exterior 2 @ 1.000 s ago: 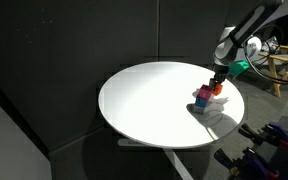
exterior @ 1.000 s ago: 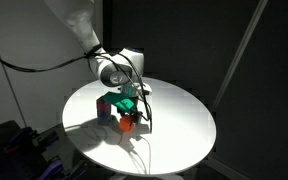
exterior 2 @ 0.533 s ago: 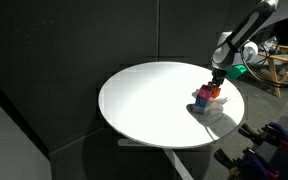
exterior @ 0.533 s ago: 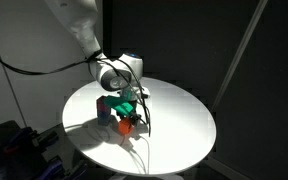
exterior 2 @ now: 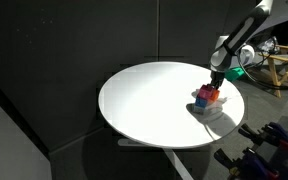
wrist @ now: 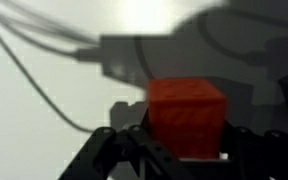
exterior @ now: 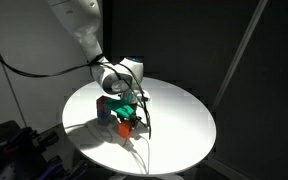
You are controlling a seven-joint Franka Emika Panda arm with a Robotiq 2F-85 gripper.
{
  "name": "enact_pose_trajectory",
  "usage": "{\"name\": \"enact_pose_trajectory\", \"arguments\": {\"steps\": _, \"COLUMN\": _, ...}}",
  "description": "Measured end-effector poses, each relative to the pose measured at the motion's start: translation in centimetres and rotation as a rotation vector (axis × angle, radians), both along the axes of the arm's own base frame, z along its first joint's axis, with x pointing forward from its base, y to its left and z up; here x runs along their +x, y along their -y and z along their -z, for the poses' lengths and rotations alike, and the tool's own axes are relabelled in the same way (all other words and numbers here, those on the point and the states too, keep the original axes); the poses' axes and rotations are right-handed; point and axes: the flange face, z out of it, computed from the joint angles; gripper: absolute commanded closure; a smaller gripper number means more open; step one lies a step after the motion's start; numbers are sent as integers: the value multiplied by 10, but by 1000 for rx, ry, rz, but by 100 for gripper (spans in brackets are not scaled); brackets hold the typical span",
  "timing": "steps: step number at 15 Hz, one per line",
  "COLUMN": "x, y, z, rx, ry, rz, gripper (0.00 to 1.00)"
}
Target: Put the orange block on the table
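One second's change: orange block (wrist: pixel 187 118), in opening claw (exterior: pixel 125 122), lowered slightly toward table (exterior: pixel 179 120), beside other blocks (exterior 2: pixel 201 98). Table contact not discernible. Placement judged near; release under way.

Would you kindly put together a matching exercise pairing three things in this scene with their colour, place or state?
Things:
1. orange block
2. table
3. gripper

Descriptions:
A. round and white
B. lowered near the table's edge, letting go of a block
C. between two opening fingers

Pairs: 1-C; 2-A; 3-B
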Motion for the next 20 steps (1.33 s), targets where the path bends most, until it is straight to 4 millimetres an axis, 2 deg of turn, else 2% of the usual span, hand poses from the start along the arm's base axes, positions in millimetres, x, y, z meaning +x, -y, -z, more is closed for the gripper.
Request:
{"name": "enact_pose_trajectory", "arguments": {"steps": 1, "x": 0, "y": 0, "z": 1, "rx": 0, "ry": -1, "rz": 0, "gripper": 5}}
{"name": "enact_pose_trajectory", "arguments": {"steps": 2, "x": 1, "y": 0, "z": 1, "rx": 0, "ry": -1, "rz": -1, "gripper": 0}}
{"name": "enact_pose_trajectory", "arguments": {"steps": 11, "x": 5, "y": -7, "z": -6, "rx": 5, "ry": 8, "rz": -13, "gripper": 0}}
{"name": "enact_pose_trajectory", "arguments": {"steps": 15, "x": 5, "y": -15, "z": -26, "rx": 10, "ry": 11, "rz": -30, "gripper": 0}}
{"name": "enact_pose_trajectory", "arguments": {"steps": 20, "x": 2, "y": -25, "z": -61, "rx": -4, "ry": -1, "rz": -68, "gripper": 0}}
